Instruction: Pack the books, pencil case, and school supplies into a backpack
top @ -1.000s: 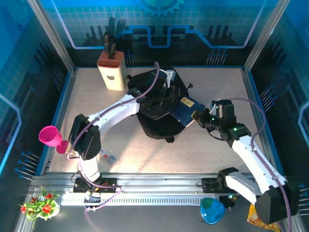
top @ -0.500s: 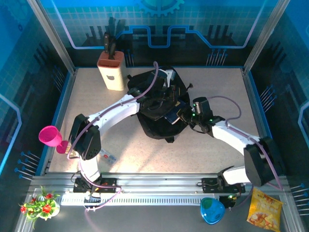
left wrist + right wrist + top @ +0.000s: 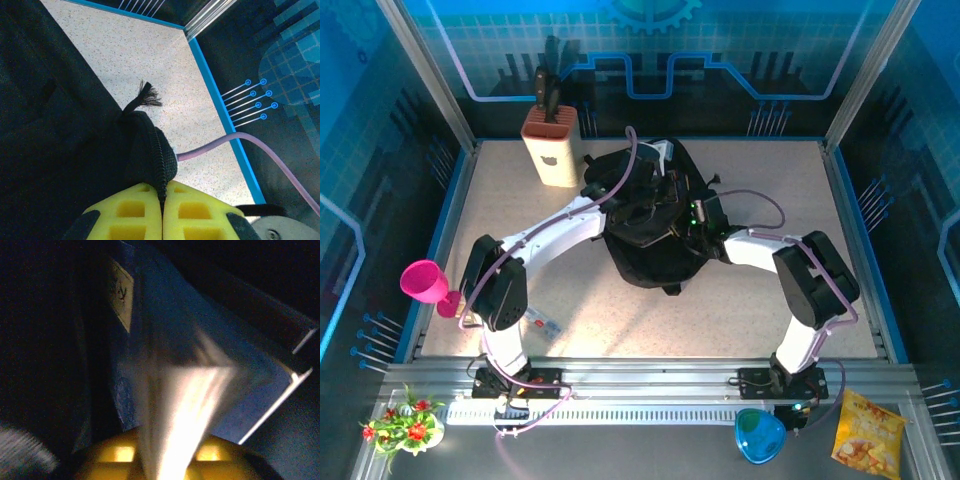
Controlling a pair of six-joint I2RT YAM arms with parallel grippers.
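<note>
The black backpack (image 3: 650, 250) lies at the middle of the table. My left gripper (image 3: 163, 200) is shut on its zipper edge (image 3: 159, 160) and holds that edge up at the bag's far side (image 3: 655, 188). My right arm reaches in from the right, and its wrist (image 3: 697, 213) is at the bag's mouth. Inside the dark bag, a dark blue book (image 3: 165, 325) with a small yellowish label (image 3: 121, 292) stands in front of my right gripper (image 3: 165, 460). Its blurred white pages fan out between the yellow fingers (image 3: 115, 455). The pads stand a little apart, and whether they press the pages is unclear.
A cream knife block (image 3: 551, 145) stands at the back left. A pink cup (image 3: 425, 280) sits off the table's left edge, and a small packet (image 3: 545, 323) lies near the left arm's base. A blue bowl (image 3: 758, 435), a snack bag (image 3: 868, 428) and flowers (image 3: 405, 420) lie beyond the front rail.
My right arm has swung left from beside the backpack into its mouth, carrying the blue book inside. The book no longer shows from above. The left gripper has kept its hold.
</note>
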